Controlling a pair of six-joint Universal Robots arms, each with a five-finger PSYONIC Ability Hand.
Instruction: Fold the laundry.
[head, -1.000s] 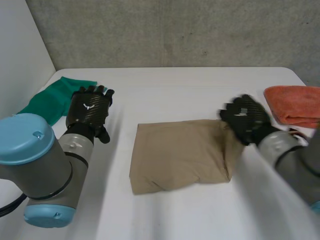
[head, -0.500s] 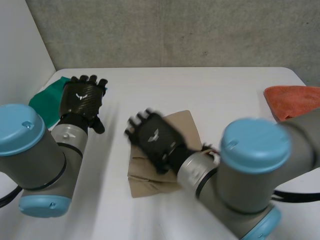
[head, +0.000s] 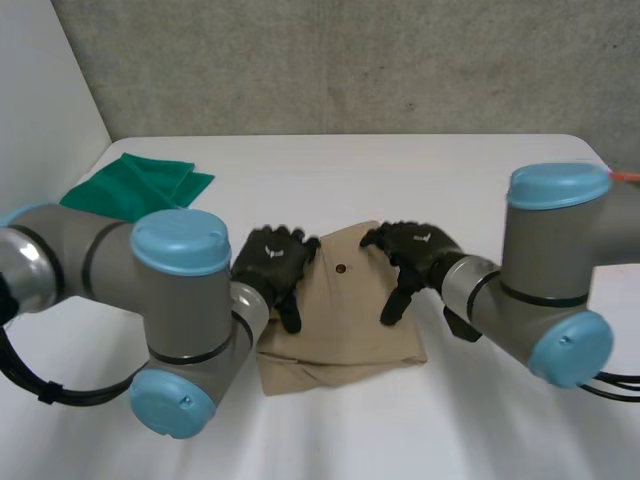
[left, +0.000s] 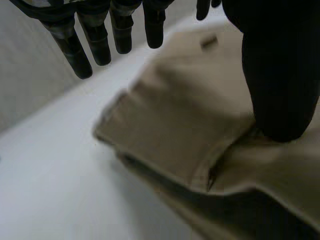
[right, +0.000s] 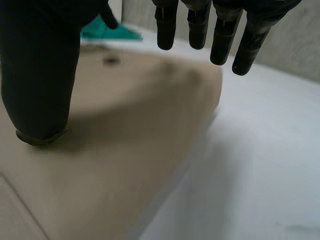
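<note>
A tan cloth lies folded in the middle of the white table, with a small dark spot near its far edge. My left hand rests on the cloth's left edge, fingers straight. In the left wrist view its thumb presses down on the tan cloth, near a layered corner. My right hand lies on the cloth's right part, fingers spread and relaxed. In the right wrist view its thumb sits on the tan cloth, and its fingertips hang just above the cloth's far edge.
A green cloth lies at the table's back left and appears beyond the tan cloth as green cloth. A sliver of orange cloth peeks past my right arm at the table's right edge.
The right hand swept the cloth's right side over to the left, leaving it narrower, then settled on its right part. The left hand came from beside the green cloth to the tan cloth's left edge.
</note>
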